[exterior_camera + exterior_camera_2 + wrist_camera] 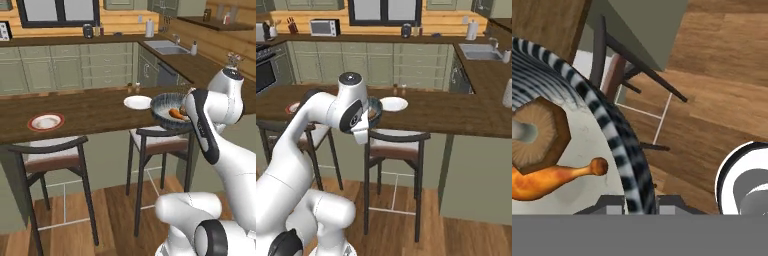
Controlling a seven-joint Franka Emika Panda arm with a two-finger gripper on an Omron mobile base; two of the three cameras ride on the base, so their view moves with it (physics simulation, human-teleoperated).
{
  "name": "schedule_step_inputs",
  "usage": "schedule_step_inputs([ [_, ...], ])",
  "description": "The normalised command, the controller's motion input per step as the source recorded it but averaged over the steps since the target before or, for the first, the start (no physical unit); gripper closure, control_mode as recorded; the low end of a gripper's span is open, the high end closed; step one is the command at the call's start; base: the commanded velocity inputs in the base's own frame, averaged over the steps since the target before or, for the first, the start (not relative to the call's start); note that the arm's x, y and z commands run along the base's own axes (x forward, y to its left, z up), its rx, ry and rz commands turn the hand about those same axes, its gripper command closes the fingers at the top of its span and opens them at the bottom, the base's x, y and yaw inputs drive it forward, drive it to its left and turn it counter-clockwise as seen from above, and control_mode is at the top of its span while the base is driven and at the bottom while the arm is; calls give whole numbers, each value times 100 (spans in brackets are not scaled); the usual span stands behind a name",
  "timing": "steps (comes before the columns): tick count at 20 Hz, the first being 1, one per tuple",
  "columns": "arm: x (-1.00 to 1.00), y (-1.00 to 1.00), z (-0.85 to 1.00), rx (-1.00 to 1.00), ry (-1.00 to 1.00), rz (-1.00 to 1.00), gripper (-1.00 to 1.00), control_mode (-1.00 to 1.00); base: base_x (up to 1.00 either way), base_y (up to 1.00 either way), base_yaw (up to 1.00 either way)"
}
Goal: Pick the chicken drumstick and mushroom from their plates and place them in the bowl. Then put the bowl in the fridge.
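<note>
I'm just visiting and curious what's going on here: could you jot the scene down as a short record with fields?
Bowl: lifted beyond the counter edge, above a stool
In the bowl: chicken drumstick and mushroom
Pincer: shut on the bowl's rim
Red-rimmed plate: bare, on the wooden counter
White plate: bare, on the counter

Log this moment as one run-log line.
gripper: shut on bowl rim | bowl: lifted off counter | contents: chicken drumstick, mushroom | plates: empty
</note>
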Motion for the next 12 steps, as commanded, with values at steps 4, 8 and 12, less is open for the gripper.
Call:
schedule_step_inputs([
  [4,0,0,0,0,0,0,100,100,-88,100,14],
  [8,0,0,0,0,0,0,100,100,-63,100,34],
  [12,0,0,0,0,0,0,100,100,-40,100,41],
])
